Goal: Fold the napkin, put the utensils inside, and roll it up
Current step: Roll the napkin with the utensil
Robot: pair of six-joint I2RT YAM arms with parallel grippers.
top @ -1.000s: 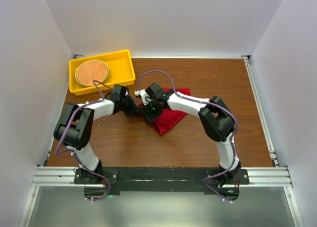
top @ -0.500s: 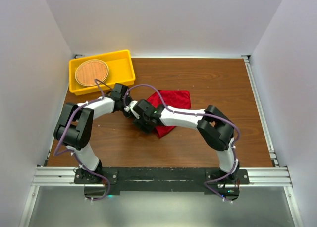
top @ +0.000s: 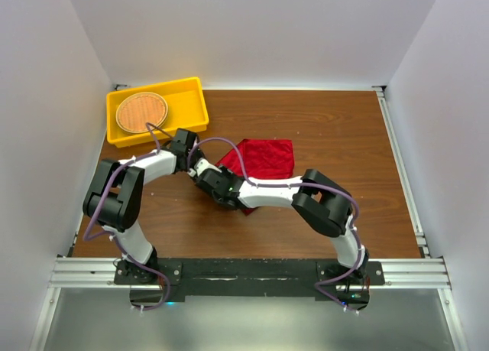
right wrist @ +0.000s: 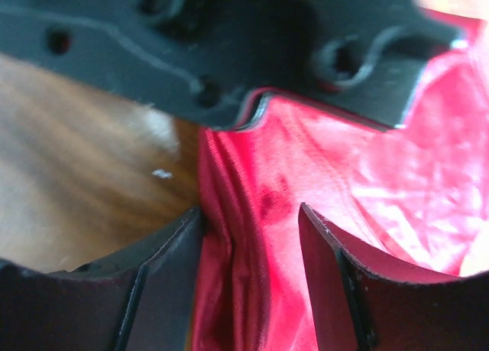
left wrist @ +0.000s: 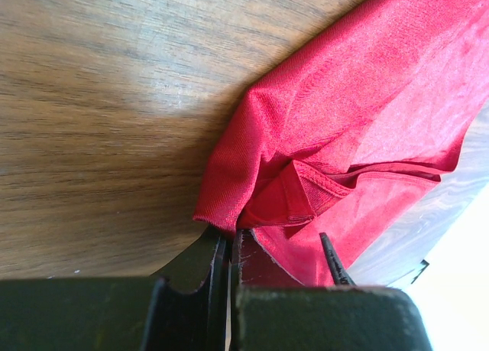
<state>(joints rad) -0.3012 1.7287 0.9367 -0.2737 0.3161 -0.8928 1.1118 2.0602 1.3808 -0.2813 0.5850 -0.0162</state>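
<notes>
The red napkin lies crumpled mid-table; the right arm covers its near-left part. My left gripper is at its left corner. In the left wrist view the jaws are shut on a folded edge of the napkin. My right gripper reaches across to the same corner. In the right wrist view it is open, with bunched napkin cloth between the fingers, close under the left gripper's black body. No fork shows in any view.
A yellow bin stands at the far left and holds the round woven mat. The brown wooden table is walled in by white panels. The two arms nearly touch at the napkin's left corner.
My right gripper has turned in place at the napkin's near-left corner. More of the napkin's far part now shows. My left gripper has hardly moved.
</notes>
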